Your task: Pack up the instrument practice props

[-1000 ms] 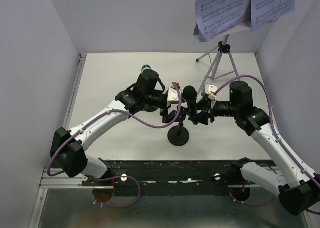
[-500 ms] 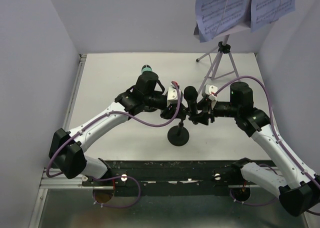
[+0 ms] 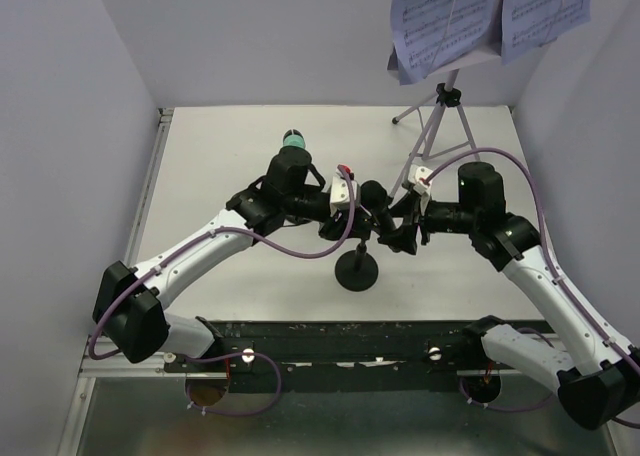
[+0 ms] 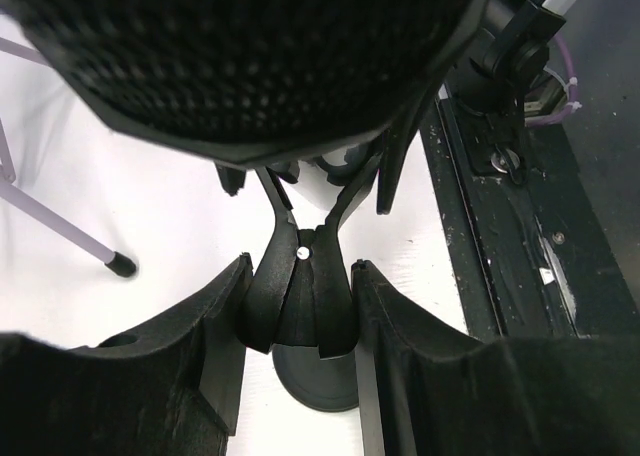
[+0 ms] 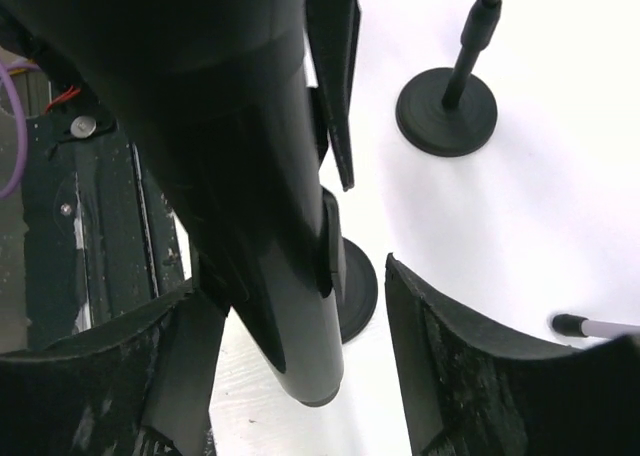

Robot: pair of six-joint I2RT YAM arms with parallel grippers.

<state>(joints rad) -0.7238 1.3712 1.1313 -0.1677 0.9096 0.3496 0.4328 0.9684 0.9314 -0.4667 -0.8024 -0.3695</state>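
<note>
A black microphone [image 3: 373,194] sits in the clip [image 4: 300,301] of a black round-based holder [image 3: 357,273] at the table's middle. My left gripper [image 3: 350,204] comes in from the left, and in the left wrist view it [image 4: 300,268] is shut on that clip just under the mic head [image 4: 250,56]. From the right, my right gripper [image 3: 402,222] stands open around the mic's handle [image 5: 265,206]; its right finger [image 5: 460,366] is clear of the handle. The mint-green microphone [image 3: 292,137] stands behind my left arm. Its holder's base [image 5: 447,111] shows in the right wrist view.
A lilac tripod music rack [image 3: 437,126] stands at the back right, with sheet-music pages [image 3: 450,16] on top. One of its feet [image 4: 122,266] is close to the left gripper. White walls close in the sides. A black rail [image 3: 350,336] runs along the near edge.
My left gripper has closed on the holder's clip. My right gripper has opened off the microphone handle. The black microphone has shifted slightly left.
</note>
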